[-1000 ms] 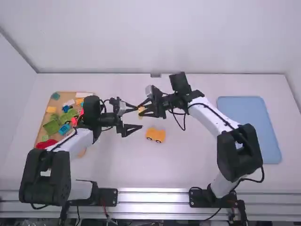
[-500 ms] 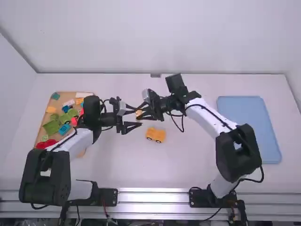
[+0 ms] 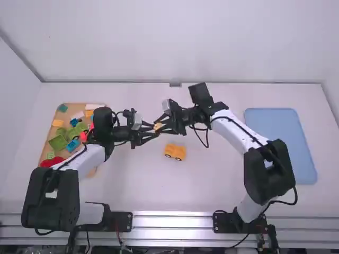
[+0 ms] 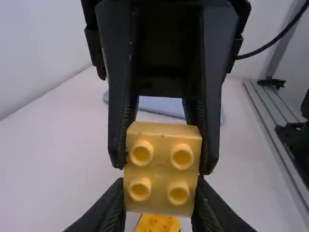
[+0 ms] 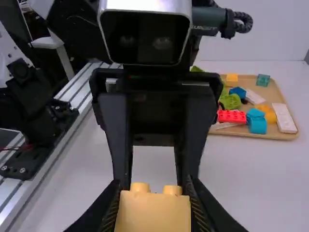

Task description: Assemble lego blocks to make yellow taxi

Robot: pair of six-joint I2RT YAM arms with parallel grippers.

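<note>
At our left we see a tan wooden tray (image 5: 275, 93) of mixed coloured plastic blocks. Next, our left gripper (image 3: 154, 128) is closed to the width of a yellow plastic block with four studs (image 4: 162, 166), clasping it above the table. Our right gripper (image 3: 160, 127) grips that same block from the other side, its jaws equally narrowed. Then comes the orange-yellow wheeled plastic base (image 3: 175, 152) on the white table (image 3: 212, 185), and farthest right, a blue rectangular tray (image 3: 280, 143).

yellow block (image 4: 162, 166) aloft near wheeled base (image 3: 175, 151)
</note>
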